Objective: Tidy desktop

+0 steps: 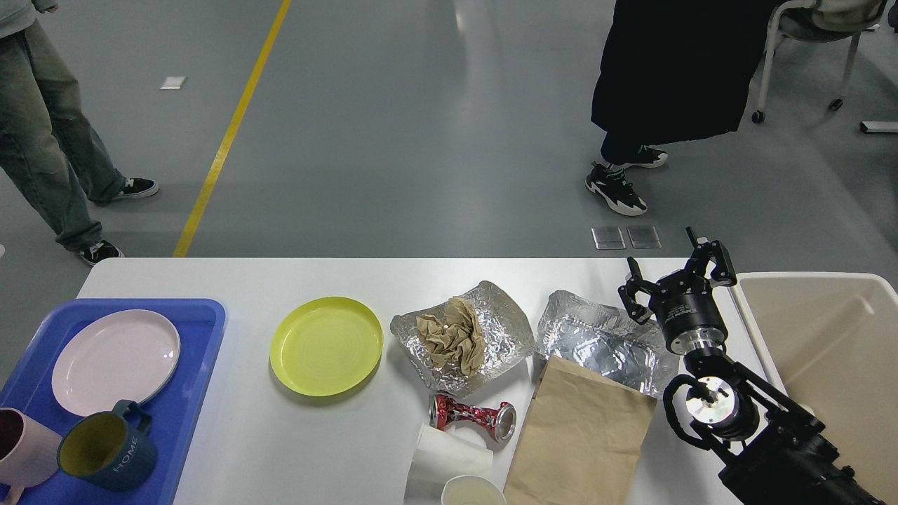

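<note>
Our right gripper [675, 275] hangs above the desktop [351, 277] near its far right corner, fingers spread apart and holding nothing, just beside the cream bin [744, 308] that stands against the desk's right edge; our left arm is not in view. The desktop itself fills the lower half of the view, wide and white, and it carries two kinds of things. Along its left edge sits a blue tray [203, 330] holding a pale pink plate [116, 361], a dark mug [112, 449] with a yellow inside and part of another cup [21, 449], so we judge crockery goes there. The yellow plate [326, 345] lies alone left of centre, not yet on the tray. Toward the right the rubbish gathers: a foil wrap [498, 330] cradling crumpled brown paper [452, 340], a second foil sheet [596, 337] directly under the gripper's reach, a brown paper bag [582, 435] overlapping it, a crushed red can [471, 415], and at the near edge a white paper cup [449, 459] on its side beside another cup [473, 491]. We judge the open fingers are at rest, pointing toward the far side and not down at the foil.
</note>
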You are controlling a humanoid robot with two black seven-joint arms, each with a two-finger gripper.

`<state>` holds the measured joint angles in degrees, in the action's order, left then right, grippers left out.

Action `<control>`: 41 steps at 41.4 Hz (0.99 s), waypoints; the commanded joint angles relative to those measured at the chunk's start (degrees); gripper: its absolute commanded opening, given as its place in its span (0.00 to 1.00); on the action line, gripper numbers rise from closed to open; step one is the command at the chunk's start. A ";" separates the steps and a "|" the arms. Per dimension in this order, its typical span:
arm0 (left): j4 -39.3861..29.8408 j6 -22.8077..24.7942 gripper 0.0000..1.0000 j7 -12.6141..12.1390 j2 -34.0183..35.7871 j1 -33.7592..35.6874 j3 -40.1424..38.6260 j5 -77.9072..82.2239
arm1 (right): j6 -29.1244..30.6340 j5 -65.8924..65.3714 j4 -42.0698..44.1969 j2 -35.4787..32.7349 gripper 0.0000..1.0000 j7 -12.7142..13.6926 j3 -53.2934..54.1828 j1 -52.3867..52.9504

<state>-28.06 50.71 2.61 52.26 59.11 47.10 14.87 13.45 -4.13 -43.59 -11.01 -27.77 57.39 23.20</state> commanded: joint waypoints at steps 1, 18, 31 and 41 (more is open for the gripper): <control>-3.66 2.47 0.95 0.03 0.12 11.10 9.75 -0.11 | 0.00 0.00 0.00 0.03 1.00 0.00 0.00 0.00; -21.59 3.17 0.96 0.29 -14.29 51.97 39.64 -2.30 | 0.00 0.00 0.00 -0.06 1.00 0.00 0.00 0.00; -40.55 3.17 0.96 0.29 -31.94 75.78 43.42 -18.11 | 0.00 0.00 0.00 0.03 1.00 0.00 0.00 0.00; -55.15 2.21 0.96 0.56 -38.11 86.95 43.96 -26.81 | 0.00 0.00 0.09 0.03 1.00 0.00 0.00 0.00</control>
<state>-77.04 53.45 2.99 15.78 141.15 90.94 -7.95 13.45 -4.13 -43.55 -10.99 -27.77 57.39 23.20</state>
